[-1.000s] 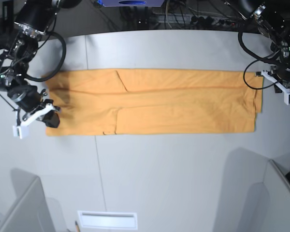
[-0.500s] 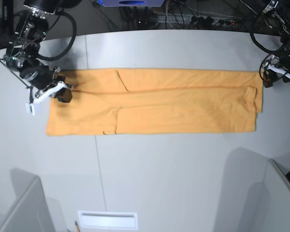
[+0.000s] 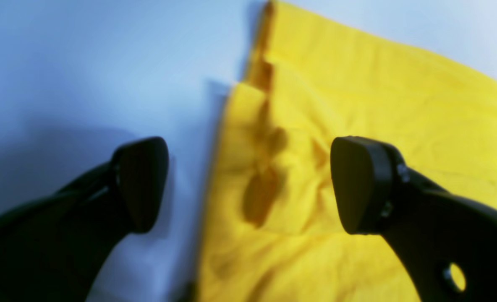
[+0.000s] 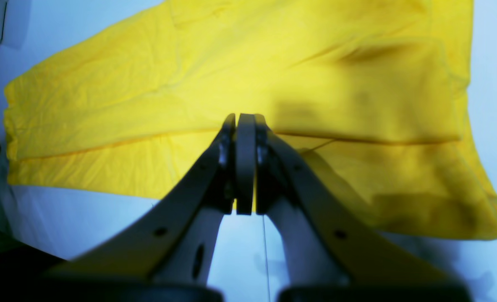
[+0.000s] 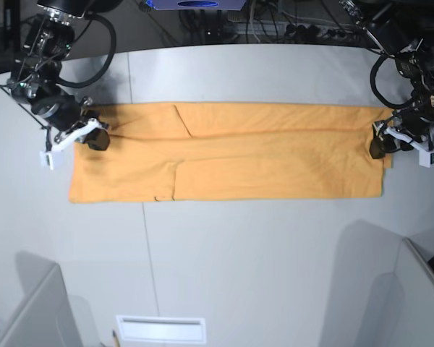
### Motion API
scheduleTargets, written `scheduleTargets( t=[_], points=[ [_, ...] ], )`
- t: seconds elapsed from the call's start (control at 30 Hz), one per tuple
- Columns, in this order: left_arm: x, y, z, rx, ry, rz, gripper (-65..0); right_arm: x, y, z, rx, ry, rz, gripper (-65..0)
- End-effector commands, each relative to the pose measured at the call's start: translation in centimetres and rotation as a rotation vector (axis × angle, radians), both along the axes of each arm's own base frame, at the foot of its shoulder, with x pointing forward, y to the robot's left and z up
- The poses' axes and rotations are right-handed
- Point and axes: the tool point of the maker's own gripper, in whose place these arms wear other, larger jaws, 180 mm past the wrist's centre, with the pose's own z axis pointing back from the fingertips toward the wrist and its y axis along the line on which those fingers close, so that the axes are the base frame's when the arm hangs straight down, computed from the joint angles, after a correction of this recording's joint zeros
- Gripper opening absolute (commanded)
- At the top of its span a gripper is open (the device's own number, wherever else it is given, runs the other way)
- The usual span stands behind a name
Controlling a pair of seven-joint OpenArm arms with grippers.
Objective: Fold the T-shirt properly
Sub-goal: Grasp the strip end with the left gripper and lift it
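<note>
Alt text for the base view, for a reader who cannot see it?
An orange T-shirt, folded into a long band, lies flat across a grey table. The right gripper, shut, is at its one end; the left gripper, open, at the other.

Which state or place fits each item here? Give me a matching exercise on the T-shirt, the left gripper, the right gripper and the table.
Column one:
1. T-shirt
2. left gripper
3. right gripper
4. table

Column two:
A. jaws pressed together, nothing between them
B. pale grey surface under everything
C. jaws wide apart over the cloth's edge
D. lies folded into a long band

Pairs: 1-D, 2-C, 3-A, 4-B
</note>
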Motion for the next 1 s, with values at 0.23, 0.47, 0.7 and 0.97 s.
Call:
scheduleTargets(
  t=[0.23, 0.47, 0.7, 0.97],
  points=[
    [1.5, -2.0, -2.7, -0.070, 0.020, -0.047, -6.4, 0.8, -0.2, 1.2, -0.006, -0.051, 0.000, -65.0],
    [0.9, -2.1, -3.2, -0.074, 0.039, -0.046, -20.7, 0.6, -0.3, 1.0, -0.005, -0.043, -0.001, -65.0],
    [0.9, -1.5, -2.9, -0.060, 0.036, -0.043, -61.9, 0.5, -0.3, 0.9, -0.005, -0.040, -0.001, -65.0],
    [1.1, 1.0, -1.3, 0.002, 0.026, -0.042, -65.0, 0.2, -0.4, 0.8, -0.006, -0.033, -0.005, -65.0]
  ],
)
